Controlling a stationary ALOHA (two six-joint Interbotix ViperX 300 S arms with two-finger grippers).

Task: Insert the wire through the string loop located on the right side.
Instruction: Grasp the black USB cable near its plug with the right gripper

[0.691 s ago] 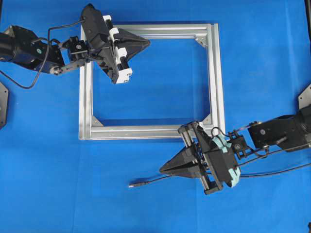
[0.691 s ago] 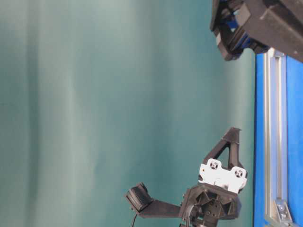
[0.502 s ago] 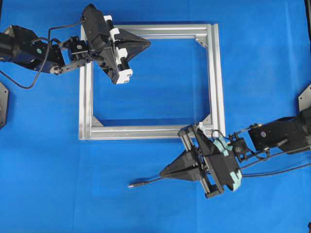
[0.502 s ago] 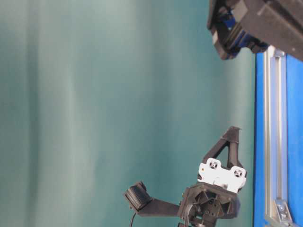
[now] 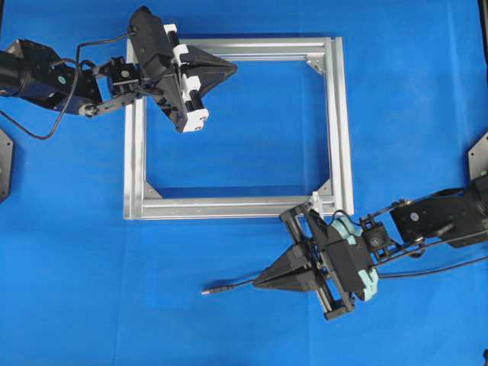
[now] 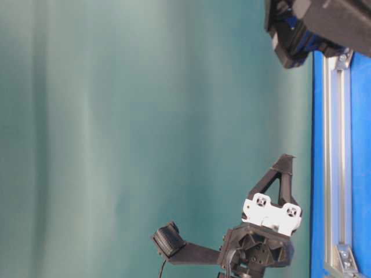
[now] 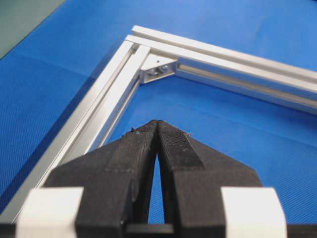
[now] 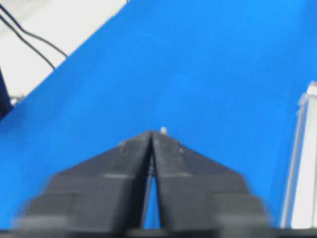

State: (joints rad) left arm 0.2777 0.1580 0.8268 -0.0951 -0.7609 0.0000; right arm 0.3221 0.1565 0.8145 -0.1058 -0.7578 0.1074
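The right gripper (image 5: 258,282) has slid down a bit, jaws pinched on the thin black wire (image 5: 229,287) — the left gripper (image 5: 233,69) is closed and empty — so steer the plug slowly toward the silver square metal frame (image 5: 341,122).

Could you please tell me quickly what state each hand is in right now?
Left hand: closed, holding nothing, above the silver aluminium frame.
Right hand: closed on the thin black wire.

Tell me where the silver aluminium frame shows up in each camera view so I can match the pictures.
Overhead: the silver frame lies mid-table as a square outline.
Table-level: its bars run along the table top, lower than the left end effector.
Left wrist: one corner, just ahead of that end effector.
Right wrist: a blurred bar at the right edge.
Shared landmark: the blue mat under the frame.
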